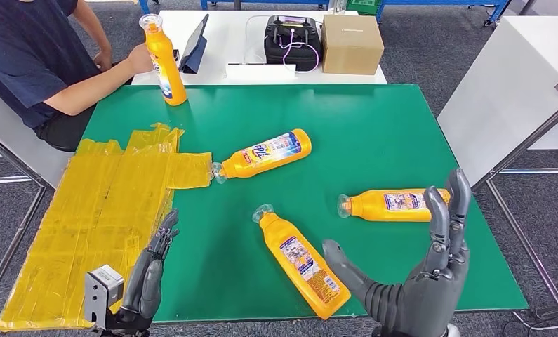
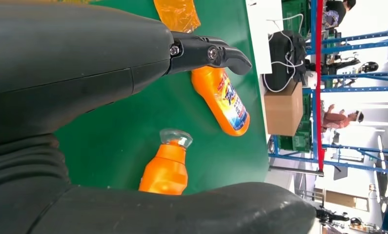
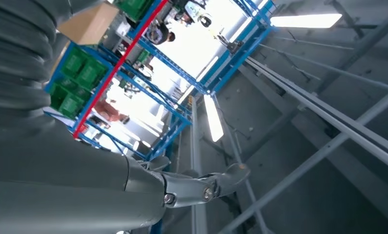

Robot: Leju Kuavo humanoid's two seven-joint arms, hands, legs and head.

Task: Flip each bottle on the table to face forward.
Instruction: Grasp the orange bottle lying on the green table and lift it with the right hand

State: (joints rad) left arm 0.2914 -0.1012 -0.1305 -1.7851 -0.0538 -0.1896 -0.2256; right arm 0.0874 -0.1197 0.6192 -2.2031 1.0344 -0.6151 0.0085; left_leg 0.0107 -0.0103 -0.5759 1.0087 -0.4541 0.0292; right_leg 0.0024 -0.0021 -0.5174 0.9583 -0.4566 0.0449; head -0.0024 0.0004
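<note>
Three orange bottles lie on their sides on the green table: one near the middle, one at the right, and one near the front edge. A fourth orange bottle stands upright at the far left corner, with a person's hand on it. My right hand is raised above the front right of the table, fingers spread and pointing up, holding nothing. My left hand is held well above the table at the front left edge, fingers extended, empty. The left wrist view shows the middle bottle and the front bottle's neck.
Yellow plastic sheeting covers the table's left side. A person sits at the far left. Behind stands a white table with a black case, a cardboard box and a tablet.
</note>
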